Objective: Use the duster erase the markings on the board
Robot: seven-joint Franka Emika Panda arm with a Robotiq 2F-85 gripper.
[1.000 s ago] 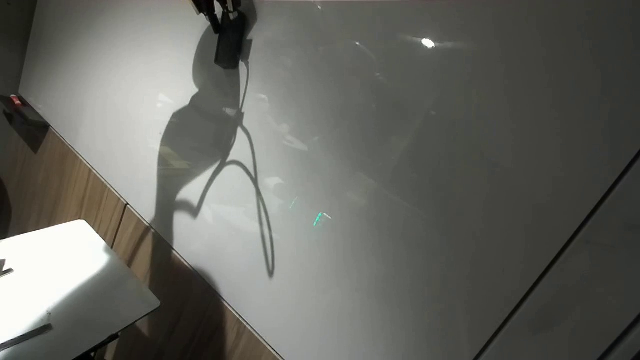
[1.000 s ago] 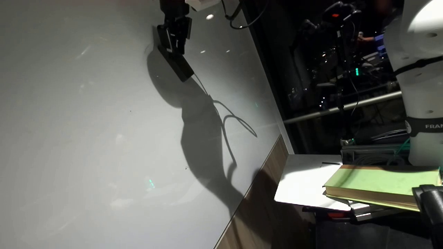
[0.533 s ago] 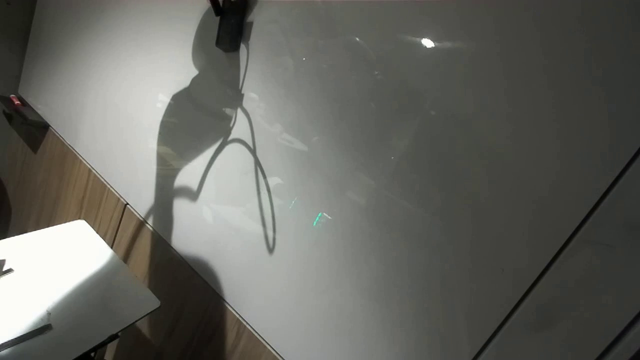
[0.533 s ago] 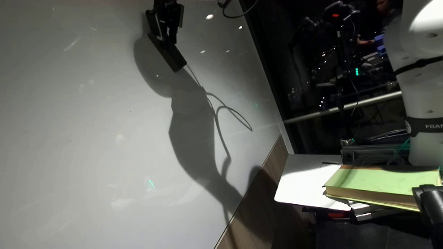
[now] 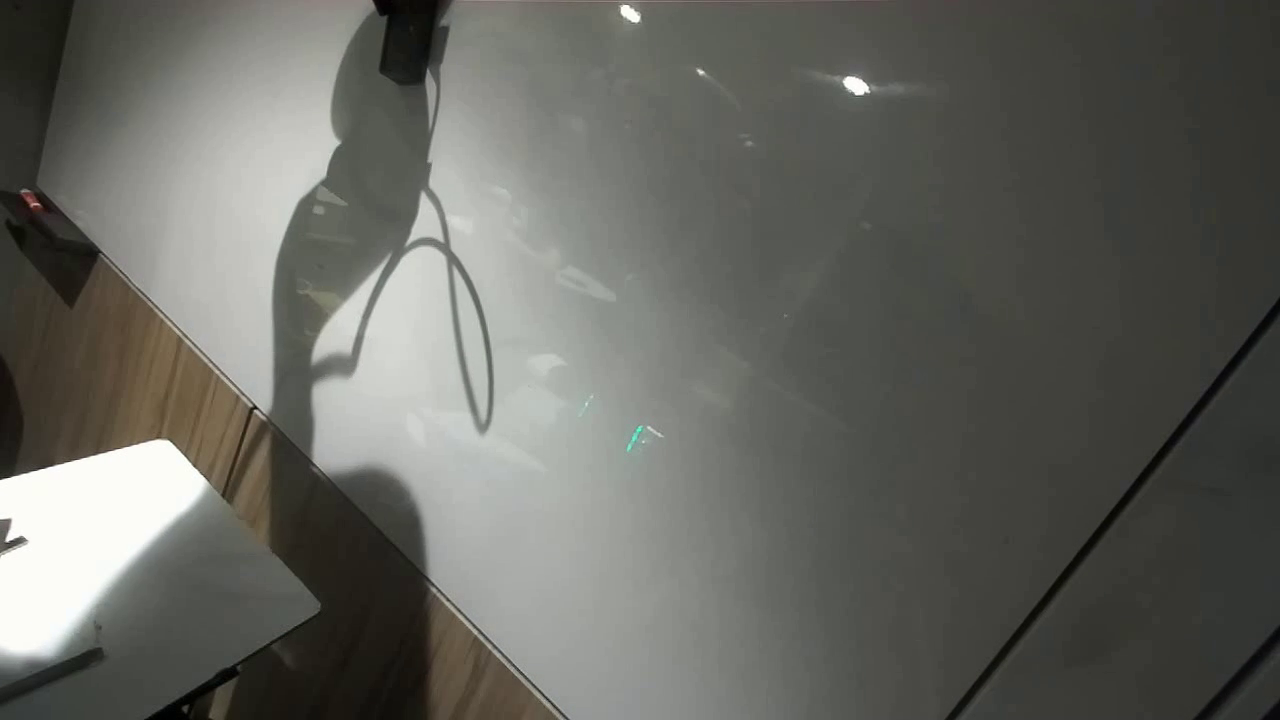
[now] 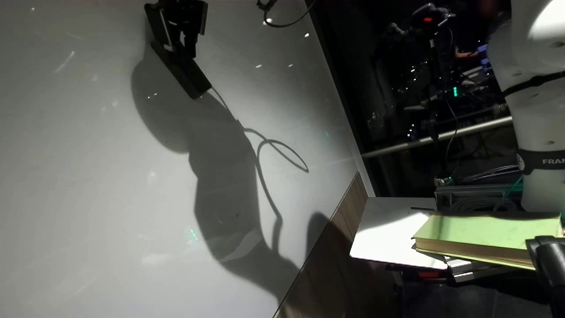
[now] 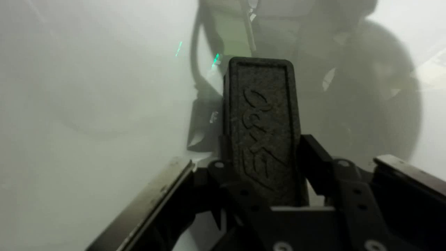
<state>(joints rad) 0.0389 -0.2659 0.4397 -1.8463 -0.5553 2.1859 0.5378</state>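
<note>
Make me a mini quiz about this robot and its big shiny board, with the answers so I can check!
1. True or false: the gripper holds the duster by its two long sides.
2. Pick one. What borders the board in both exterior views? A: brick wall. B: wood-grain panel. C: red curtain.
3. Fill the gap: the robot arm casts a big dark ____ on the board.

Key: 1 true; 2 B; 3 shadow.

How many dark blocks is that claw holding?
1: the duster, held in the gripper, in front of the board. No second block shows there, though anything right behind it would be hidden.
</note>
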